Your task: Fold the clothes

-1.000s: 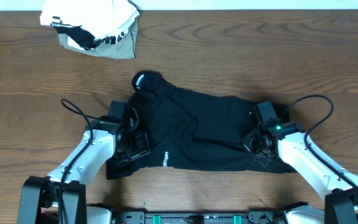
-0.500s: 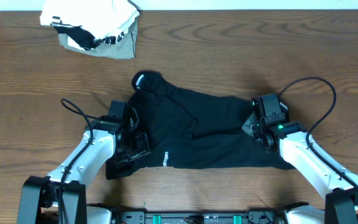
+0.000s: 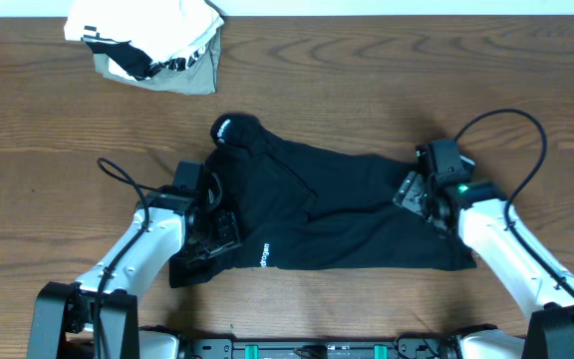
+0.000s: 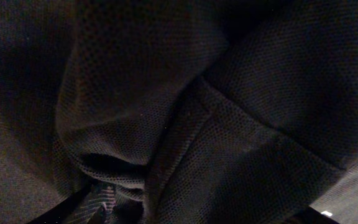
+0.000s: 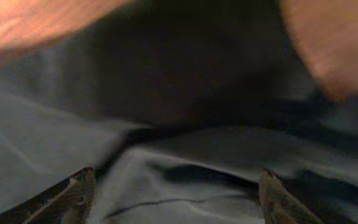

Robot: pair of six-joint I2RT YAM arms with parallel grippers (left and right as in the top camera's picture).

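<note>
The clothes [image 3: 337,214], a black garment with two small white logos, lie spread across the wooden table [image 3: 367,80]. My left gripper [image 3: 217,227] rests on the garment's left part. In the left wrist view black mesh fabric [image 4: 229,112] fills the frame, and the gripper [image 4: 191,214] stands open with bunched cloth between its wide-set tips. My right gripper [image 3: 419,191] hovers at the garment's right edge. In the right wrist view it [image 5: 176,193] is open over creased fabric [image 5: 185,180], holding nothing.
A white-and-grey bundle with striped trim [image 3: 147,45] lies at the far left of the table. Black cables loop beside both arms [image 3: 118,179] [image 3: 526,150]. Bare wood [image 3: 516,80] surrounds the garment.
The right gripper has gone from shut on the garment's right edge to open, letting it go, and has moved to the right and farther back. The left arm has stayed still.
</note>
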